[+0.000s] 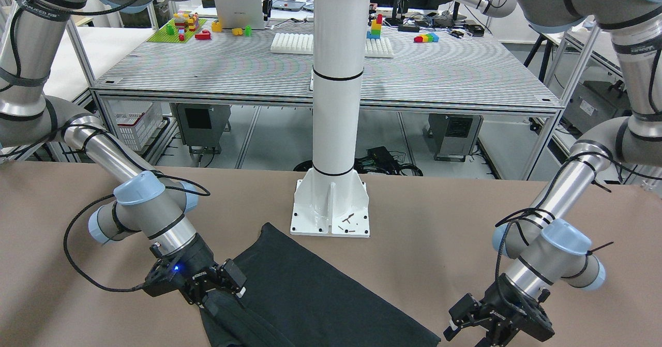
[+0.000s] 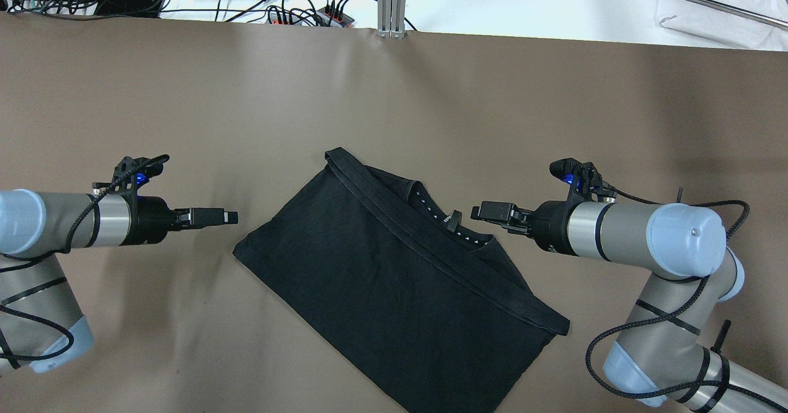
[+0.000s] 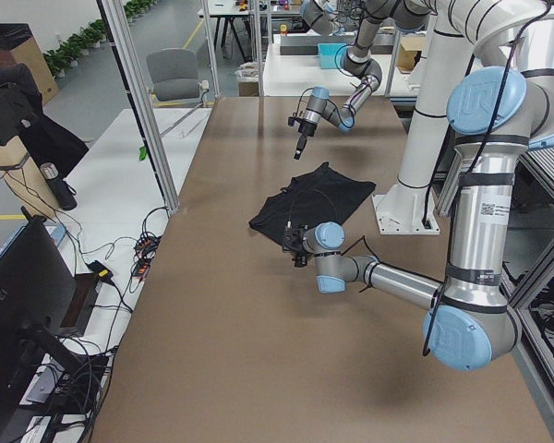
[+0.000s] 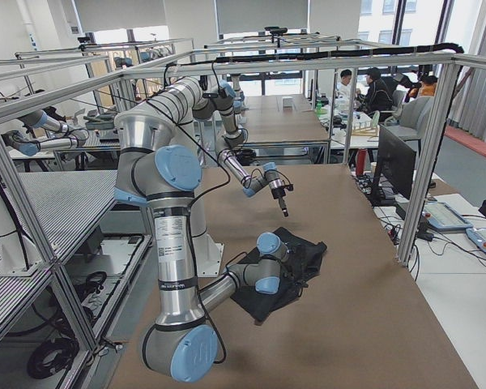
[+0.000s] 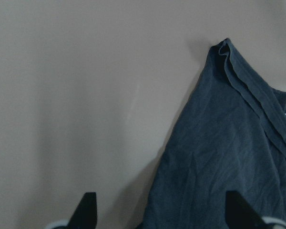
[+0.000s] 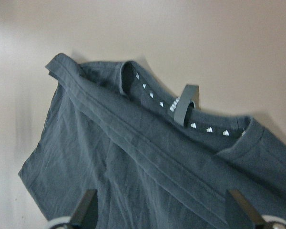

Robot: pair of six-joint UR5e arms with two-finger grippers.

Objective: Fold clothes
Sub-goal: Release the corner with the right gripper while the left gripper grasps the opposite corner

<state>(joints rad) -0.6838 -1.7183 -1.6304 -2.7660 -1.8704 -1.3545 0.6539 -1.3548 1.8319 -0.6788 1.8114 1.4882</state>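
Note:
The clothes [image 2: 394, 277] are one black garment lying folded and flat in the middle of the brown table, set at a slant. Its collar [image 6: 181, 117] with white marks and a hanging loop faces my right side. My left gripper [image 2: 231, 217] is open just off the garment's left corner, apart from the cloth. In the left wrist view its fingertips [image 5: 88, 210] stand wide apart over bare table and the garment's edge [image 5: 219, 157]. My right gripper [image 2: 483, 210] is open beside the collar, holding nothing. Both grippers also show in the front view, right gripper [image 1: 227, 289] and left gripper [image 1: 457, 318].
The white pillar base [image 1: 331, 207] stands on the table behind the garment. Cables and power strips [image 2: 295, 7] lie beyond the far table edge. Another table with toy bricks [image 1: 186, 26] stands behind the robot. Bare brown table [image 2: 184, 105] surrounds the garment.

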